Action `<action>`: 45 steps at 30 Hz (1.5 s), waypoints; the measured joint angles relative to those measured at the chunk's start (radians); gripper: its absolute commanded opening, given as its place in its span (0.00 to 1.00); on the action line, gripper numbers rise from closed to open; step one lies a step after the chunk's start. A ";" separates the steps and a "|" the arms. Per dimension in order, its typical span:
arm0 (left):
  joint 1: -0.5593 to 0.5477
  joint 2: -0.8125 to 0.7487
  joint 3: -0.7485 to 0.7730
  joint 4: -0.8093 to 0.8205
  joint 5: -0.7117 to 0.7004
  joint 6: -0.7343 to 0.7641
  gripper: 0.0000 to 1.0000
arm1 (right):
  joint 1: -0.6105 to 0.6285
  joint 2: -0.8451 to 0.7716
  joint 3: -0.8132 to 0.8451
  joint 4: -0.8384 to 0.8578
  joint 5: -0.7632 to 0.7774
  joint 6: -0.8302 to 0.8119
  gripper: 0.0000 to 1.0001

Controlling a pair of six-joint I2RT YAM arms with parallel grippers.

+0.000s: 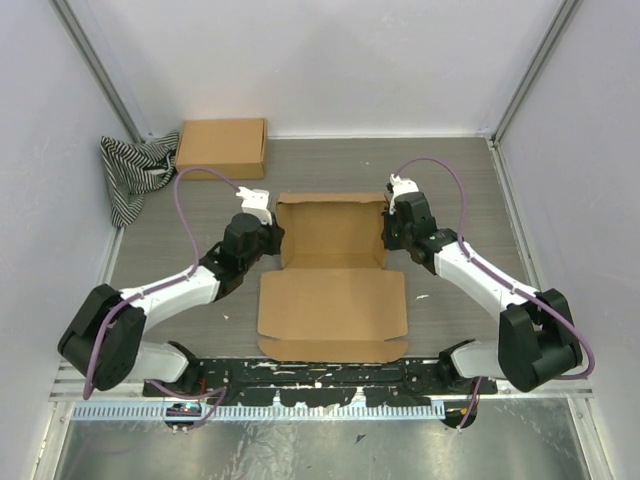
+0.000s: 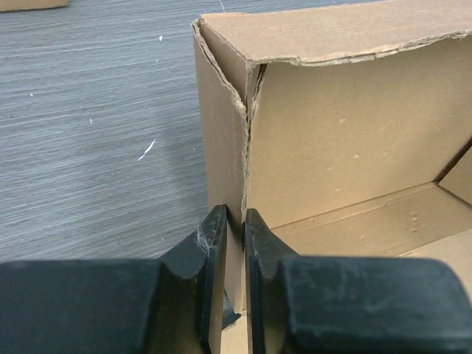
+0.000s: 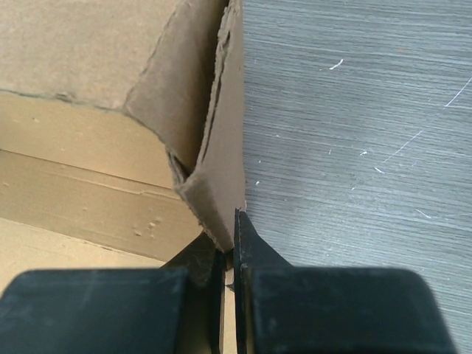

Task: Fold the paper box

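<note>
**Desk:** Where's the box?

**Me:** The box (image 1: 335, 270) sits mid-table (image 1: 460, 180), between my two arms. The tray half is on the far side with its walls standing. The lid (image 1: 333, 315) lies flat and open on the near side, reaching almost to the arm bases.

**Desk:** Left gripper?

**Me:** My left gripper (image 1: 268, 228) is at the tray's left wall. On the left wrist camera the fingers (image 2: 214, 251) are slightly open around that wall (image 2: 220, 133), one outside and one inside, with the cardboard loose between them. The wall stands upright and meets the back wall (image 2: 346, 140) at a ragged corner.

**Desk:** And the right?

**Me:** It mirrors the left, but closed. My right gripper (image 1: 392, 225) is clamped on the tray's right wall (image 3: 228, 147). On its wrist camera the fingertips (image 3: 243, 236) squeeze the wall's near end, with an inner flap (image 3: 177, 110) folded in just beside it. The outer finger is on the table side and the inner one is over the tray floor (image 3: 66, 199).

**Desk:** Anything else on the table?

**Me:** A closed box (image 1: 222, 147) is in the far left corner, well apart from mine. A striped cloth (image 1: 135, 172) is bunched against its left side.
</note>
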 measured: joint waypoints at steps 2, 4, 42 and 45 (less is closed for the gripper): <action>-0.005 0.005 0.000 0.005 -0.016 0.000 0.36 | 0.003 0.000 0.000 0.002 -0.001 0.002 0.02; -0.011 0.017 0.000 0.007 -0.027 -0.009 0.38 | 0.009 0.000 0.000 0.005 -0.004 0.005 0.02; -0.185 0.245 0.496 -0.891 -0.582 -0.204 0.56 | 0.145 0.204 0.260 -0.324 0.118 0.382 0.25; -0.177 0.197 0.496 -0.926 -0.569 -0.206 0.59 | 0.144 0.204 0.269 -0.334 0.111 0.391 0.44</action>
